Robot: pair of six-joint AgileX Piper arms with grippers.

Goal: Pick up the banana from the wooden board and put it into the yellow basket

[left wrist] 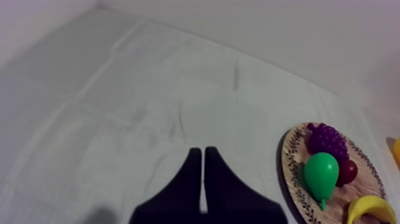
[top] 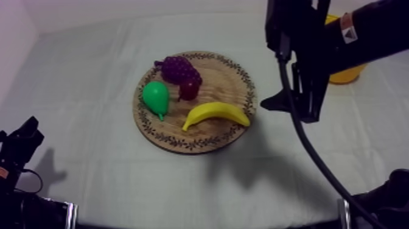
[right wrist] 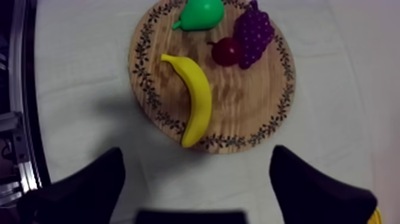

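Your right gripper [right wrist: 196,156] is hovering above the cloth just beside the wooden board [right wrist: 250,101]. Its fingers are spread wide with nothing between them. You are probably presenting that open span so the fruit can pass between the fingers on the way down.

The banana [right wrist: 199,98] is lying flat on the board, along the side nearest this gripper, with one tip reaching the patterned rim. It is sitting apart from the other fruit, which leaves room on both flanks for the fingers.

The pear [top: 156,96], the bunch of grapes [top: 178,68] and the small red fruit [top: 188,90] are clustering on the board's opposite half. The red fruit is touching the grapes, and the pear is lying just beside them.

The yellow basket [top: 347,74] is standing off the board on the right arm's side, partly hidden behind that arm. This placement likely explains why you are working with this arm: both the pick and the drop fall within its reach.

Your left gripper [left wrist: 202,154] is resting well apart from the board, with its fingers lying together as a narrow wedge and holding nothing. It appears to be parked out of the working path.

By this view the grasp is not yet made. The next move is calling for a descent centred across the banana's middle.
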